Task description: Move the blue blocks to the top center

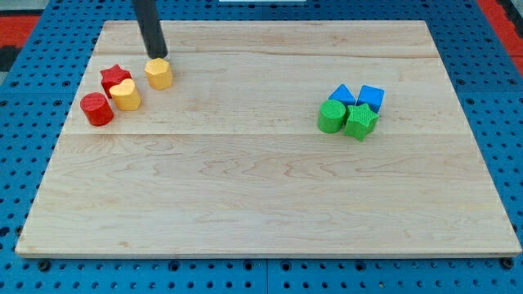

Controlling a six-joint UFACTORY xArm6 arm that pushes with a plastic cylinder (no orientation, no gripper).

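Two blue blocks sit at the view's right of the wooden board: a blue triangle and a blue cube, side by side. A green cylinder and a green star touch them just below. My tip is at the view's top left, far from the blue blocks, just behind a yellow hexagon block.
A red star, a yellow heart and a red cylinder cluster at the view's left, just below and left of my tip. A blue pegboard surrounds the board.
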